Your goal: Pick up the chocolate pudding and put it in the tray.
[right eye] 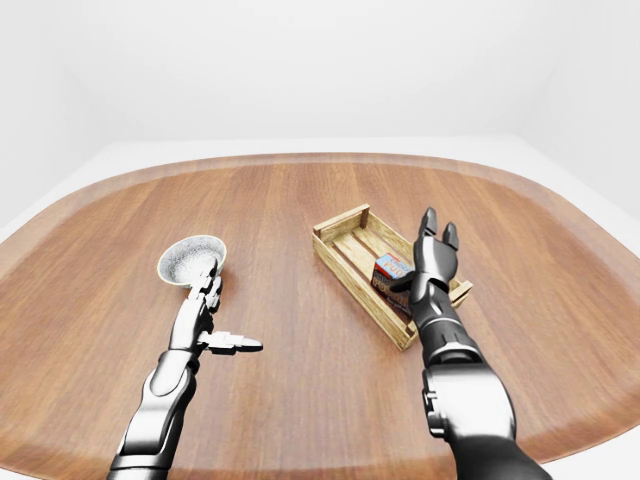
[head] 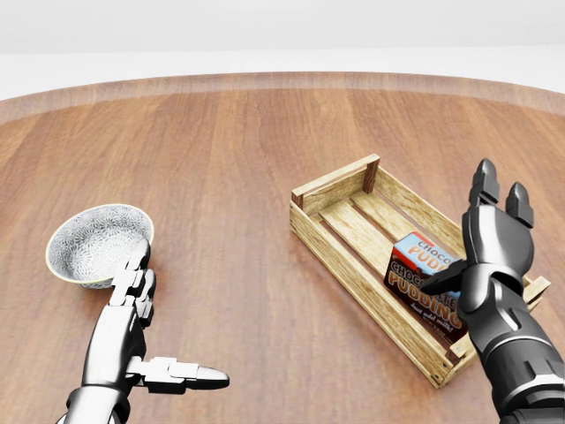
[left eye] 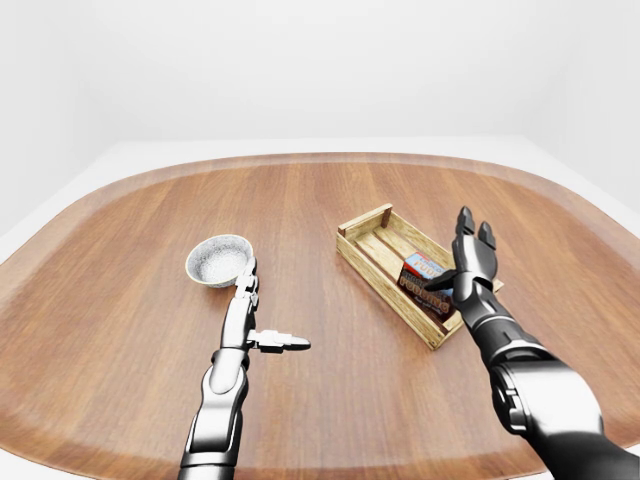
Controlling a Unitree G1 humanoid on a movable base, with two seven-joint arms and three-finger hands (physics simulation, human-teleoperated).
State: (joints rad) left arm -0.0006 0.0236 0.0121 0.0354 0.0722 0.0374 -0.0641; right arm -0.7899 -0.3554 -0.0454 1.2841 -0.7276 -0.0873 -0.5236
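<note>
Head view: chocolate pudding box [head: 422,278] lies inside the wooden tray [head: 340,187].
Right hand [head: 488,252] above it, fingers spread; left hand [head: 141,331] splayed beside a bowl [head: 95,240].

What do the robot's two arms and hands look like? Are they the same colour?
No. The left arm and left hand are shiny silver-white metal, with blocky jointed fingers and dark gaps at the joints. The right arm and right hand are glossy black, with grey bands at the finger joints and a silver ring near the wrist. Each hand has three fingers. No cables, sleeves or markings show.
</note>
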